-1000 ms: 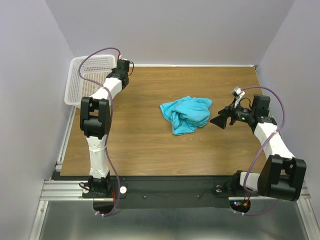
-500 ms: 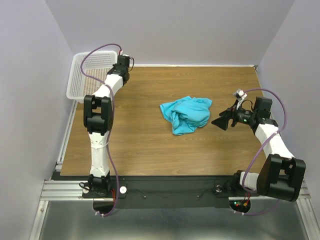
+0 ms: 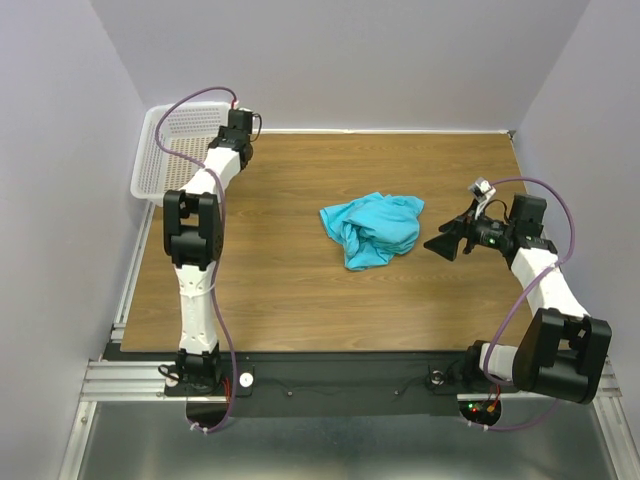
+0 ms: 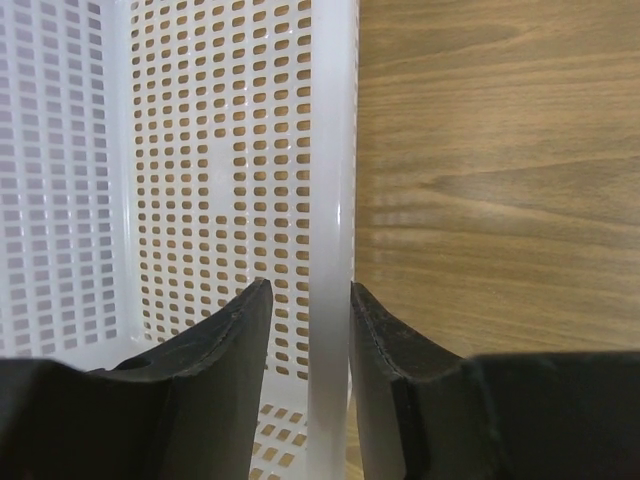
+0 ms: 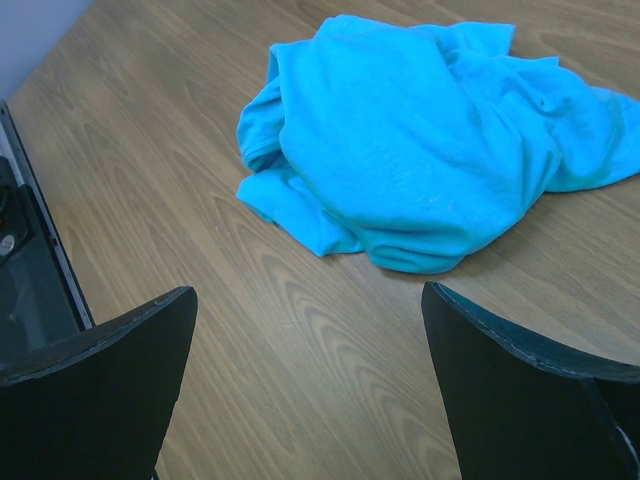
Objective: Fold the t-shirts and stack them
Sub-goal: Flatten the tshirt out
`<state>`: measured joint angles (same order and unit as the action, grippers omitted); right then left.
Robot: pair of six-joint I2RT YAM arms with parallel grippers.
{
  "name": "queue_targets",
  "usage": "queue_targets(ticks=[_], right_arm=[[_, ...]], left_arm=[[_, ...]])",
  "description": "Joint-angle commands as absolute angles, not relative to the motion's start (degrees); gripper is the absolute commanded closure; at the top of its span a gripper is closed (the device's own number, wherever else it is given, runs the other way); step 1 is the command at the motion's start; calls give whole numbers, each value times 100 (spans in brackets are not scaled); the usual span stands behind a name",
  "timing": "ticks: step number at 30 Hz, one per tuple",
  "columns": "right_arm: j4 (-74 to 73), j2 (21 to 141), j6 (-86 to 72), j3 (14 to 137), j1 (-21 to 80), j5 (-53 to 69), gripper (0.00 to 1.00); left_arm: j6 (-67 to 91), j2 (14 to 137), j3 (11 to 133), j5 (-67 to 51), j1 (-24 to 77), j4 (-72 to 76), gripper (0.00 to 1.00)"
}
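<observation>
Although the task calls for folding and stacking, nothing in this view is folded yet. At the far left corner of the desk (image 3: 300,290), a white mesh basket (image 3: 175,150) overhangs the left edge. The left hand (image 3: 238,122) is at the basket's right-side rim. In the wrist view its fingers (image 4: 240,330) are narrowly parted astride that rim, and mesh shows between one finger and the rim, so the hand appears to straddle the basket rather than pinch it.

Around the middle of the desk, slightly toward the right edge, the turquoise t-shirt (image 3: 372,228) lies in a crumpled heap with its sleeves and hem bunched under. Only this one shirt is visible, and no stack exists.

Beside the right edge, the right hand (image 3: 443,243) hangs low with its fingers spread wide. It holds nothing and points at the shirt without touching it.

Judged from this layout, the whole task remains: the shirt must be spread flat, folded, and set down as the base of a stack. The right hand looks best placed to make the first grasp.
</observation>
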<state>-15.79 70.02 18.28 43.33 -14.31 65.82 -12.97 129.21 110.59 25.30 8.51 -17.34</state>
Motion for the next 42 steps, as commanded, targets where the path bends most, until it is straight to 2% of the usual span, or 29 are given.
queue_targets(ticks=[1,3,7,12,16,17,19,22,24,25,28,30,35,37,42], right_arm=[[-1389,6785,1951,4342,-1485,6715,0],[-1415,6759,2004,4342,-1485,6610,0],[-1529,6706,2206,4351,-1485,6399,0],[-1749,6662,2426,4526,-1485,6127,0],[-2327,6741,2785,4930,-1477,6047,0],[-2425,6802,2908,5122,-1477,6082,0],[-2670,6881,2979,5290,-1398,6065,0],[-3118,7162,3067,5764,-1082,5636,0],[-3391,7408,3295,6080,-479,4901,0],[-3497,7487,3331,6143,-40,4313,0],[-3498,7803,3375,6310,482,3658,2],[-3489,7962,3392,6407,937,3062,7],[-3446,8533,3174,6583,1677,2261,18],[-3419,8665,3059,6618,1758,2145,26],[-3217,8754,2910,6443,1960,1899,35]], left_arm=[[-1231,12060,10952,2602,817,-1565,50],[-1195,11849,10715,2549,852,-1529,50],[-1116,10918,10117,2426,949,-1152,43],[-853,9611,9186,2101,967,-740,42],[-642,8484,8150,1767,967,-196,27],[-511,8255,7678,1636,941,-63,15],[-72,7482,6844,1103,749,488,1],[639,6587,6049,240,432,1166,1],[747,6172,5574,-823,273,1248,1],[782,6066,5346,-1418,264,1257,1],[957,5828,4933,-2675,272,1318,1],[1142,5775,4730,-3136,307,1397,1],[1187,5581,4211,-3086,931,1371,1],[1256,5458,4114,-3006,1089,1345,1],[1704,5230,3745,-2839,1397,1564,1]])
